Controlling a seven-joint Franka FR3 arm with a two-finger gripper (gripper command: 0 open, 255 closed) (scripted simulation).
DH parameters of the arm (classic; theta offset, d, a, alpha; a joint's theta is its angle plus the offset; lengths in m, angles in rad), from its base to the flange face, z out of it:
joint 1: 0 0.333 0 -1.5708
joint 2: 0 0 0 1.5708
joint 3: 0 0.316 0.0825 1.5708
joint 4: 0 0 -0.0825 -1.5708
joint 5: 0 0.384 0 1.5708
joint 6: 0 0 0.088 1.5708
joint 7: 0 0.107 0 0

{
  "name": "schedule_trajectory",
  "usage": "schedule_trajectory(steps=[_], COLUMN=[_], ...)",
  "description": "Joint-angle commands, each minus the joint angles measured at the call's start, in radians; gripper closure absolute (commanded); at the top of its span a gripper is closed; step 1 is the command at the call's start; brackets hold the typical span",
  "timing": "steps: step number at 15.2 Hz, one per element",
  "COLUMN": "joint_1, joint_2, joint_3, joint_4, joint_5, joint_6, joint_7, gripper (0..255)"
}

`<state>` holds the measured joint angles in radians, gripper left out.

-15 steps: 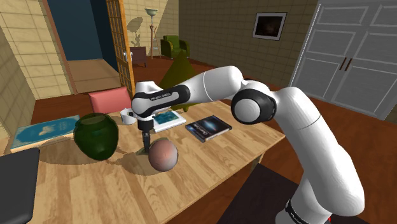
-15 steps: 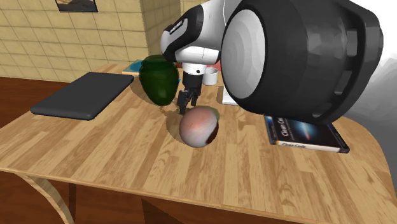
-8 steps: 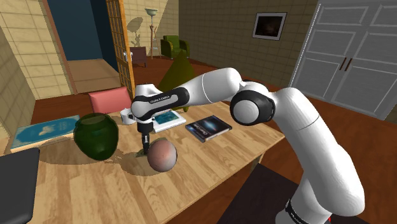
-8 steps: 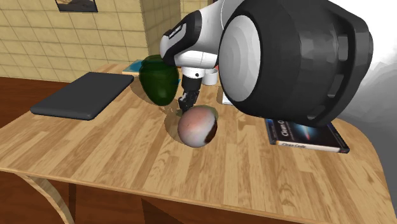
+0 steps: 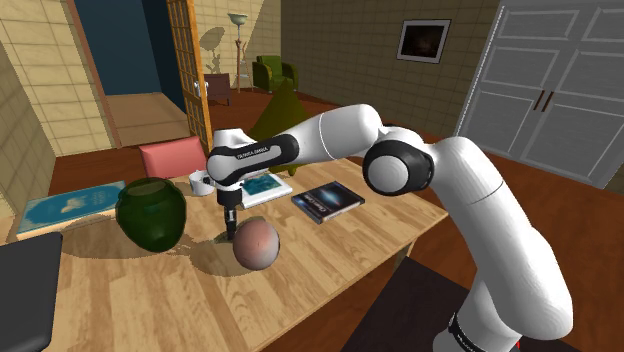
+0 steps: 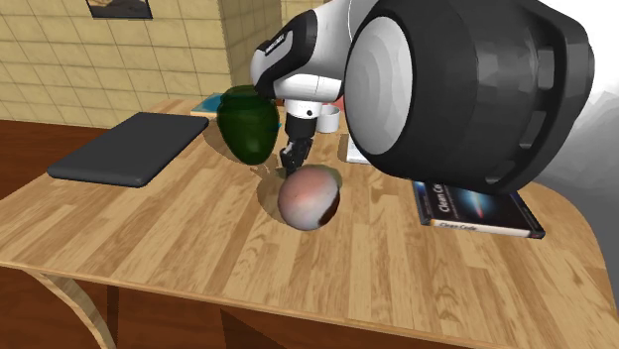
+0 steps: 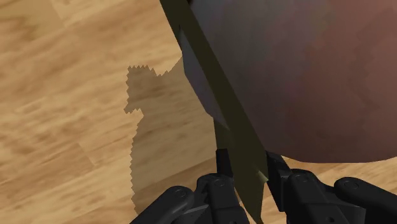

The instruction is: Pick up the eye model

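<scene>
The eye model is a pinkish-brown ball resting on the wooden table; it also shows in the second exterior view. My black gripper points down just behind it, on the green vase's side. In the wrist view the ball looms right in front of the gripper. A thin olive strip runs along the ball's edge and down between the two fingers, which are shut on it.
A dark green vase stands close beside the hand. A dark book, a teal-covered book and a white mug lie beyond. A flat dark slab lies toward the second exterior view's left.
The fingers stood apart a second ago and have since shut on the olive strip at the ball's edge. The ball turned and shifted a little; the arm hardly moved.
</scene>
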<state>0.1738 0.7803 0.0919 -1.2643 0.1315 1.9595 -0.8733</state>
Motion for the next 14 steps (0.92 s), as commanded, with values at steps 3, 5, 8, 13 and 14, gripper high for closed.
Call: schedule_trajectory(steps=[3, 5, 8, 13, 14], joint_1=[-0.001, -0.001, -0.001, -0.001, -0.001], joint_2=[-0.021, -0.031, -0.044, -0.058, -0.058], joint_3=[0.0, 0.001, 0.001, 0.001, 0.001], joint_4=[0.021, 0.032, 0.05, 0.082, 0.082], joint_5=[-0.001, -0.001, -0.002, -0.003, -0.003], joint_6=[-0.041, -0.061, -0.092, -0.138, -0.138], joint_7=[0.006, 0.009, 0.014, 0.021, 0.021], gripper=[255, 255, 255, 255, 255])
